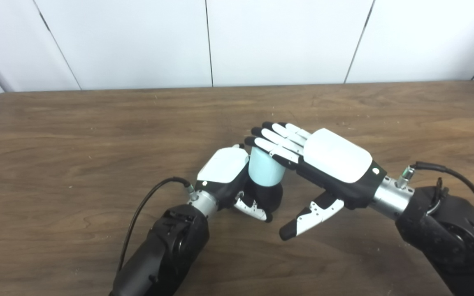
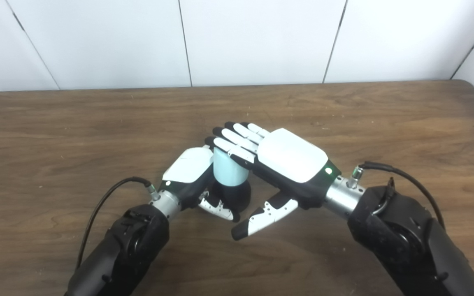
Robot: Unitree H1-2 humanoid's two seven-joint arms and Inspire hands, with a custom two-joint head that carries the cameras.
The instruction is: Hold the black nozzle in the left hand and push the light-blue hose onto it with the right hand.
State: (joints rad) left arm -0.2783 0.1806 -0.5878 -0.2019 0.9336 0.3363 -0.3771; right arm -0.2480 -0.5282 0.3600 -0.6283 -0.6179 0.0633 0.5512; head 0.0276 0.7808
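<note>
Both hands meet mid-desk [image 1: 97, 123], well clear of every edge. The left hand [image 1: 237, 179] has its fingers curled round the black nozzle [image 1: 270, 195], which carries the upright light-blue hose [image 1: 265, 166]. The right hand [image 1: 323, 164] lays straight, close-set fingers [image 1: 272, 142] flat on the hose top, thumb hanging free.

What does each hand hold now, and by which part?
Left hand holds the black nozzle by its base. Right hand holds nothing; its fingers lie flat atop the hose.
</note>
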